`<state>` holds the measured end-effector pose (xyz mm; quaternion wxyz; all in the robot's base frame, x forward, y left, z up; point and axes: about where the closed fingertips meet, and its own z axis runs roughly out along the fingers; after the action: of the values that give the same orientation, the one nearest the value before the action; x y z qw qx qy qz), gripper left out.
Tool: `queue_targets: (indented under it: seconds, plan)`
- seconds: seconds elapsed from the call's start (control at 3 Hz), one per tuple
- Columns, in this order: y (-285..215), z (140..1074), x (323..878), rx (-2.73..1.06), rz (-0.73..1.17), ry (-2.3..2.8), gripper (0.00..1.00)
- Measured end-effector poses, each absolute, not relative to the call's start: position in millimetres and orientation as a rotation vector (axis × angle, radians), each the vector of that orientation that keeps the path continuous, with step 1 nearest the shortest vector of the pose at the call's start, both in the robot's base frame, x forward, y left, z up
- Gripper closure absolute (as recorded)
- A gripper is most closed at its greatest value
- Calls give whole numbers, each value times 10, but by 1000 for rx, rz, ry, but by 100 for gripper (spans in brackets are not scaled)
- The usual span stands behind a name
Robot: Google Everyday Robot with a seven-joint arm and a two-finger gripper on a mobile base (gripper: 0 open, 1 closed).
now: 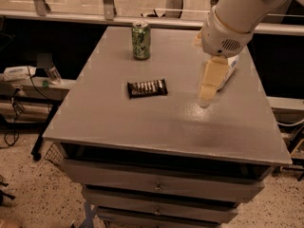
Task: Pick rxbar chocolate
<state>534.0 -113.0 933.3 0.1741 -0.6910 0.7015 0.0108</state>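
The rxbar chocolate [147,87] is a flat black bar with white lettering. It lies flat near the middle of the grey table top [142,122]. My gripper [207,95] hangs from the white arm [237,18] that comes in from the upper right. It is above the table, to the right of the bar and well apart from it. It holds nothing that I can see.
A green soda can [141,40] stands upright at the back of the table, behind the bar. A clear water bottle [232,66] lies at the right, mostly hidden behind my gripper. Drawers [156,186] sit under the table top. Cables and clutter lie on the floor at the left.
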Motion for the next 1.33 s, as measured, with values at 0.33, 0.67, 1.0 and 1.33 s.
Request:
queue_targets:
  seconds: [0.33, 0.67, 1.0, 1.33]
  plan:
    - [-727, 9085, 5551, -1977, 123, 1969, 0]
    - [-683, 9042, 5577, -1981, 135, 1969, 0]
    - [-603, 8909, 5656, -2000, 133, 1991, 0]
    - [-457, 8710, 5790, -2032, 153, 1994, 0]
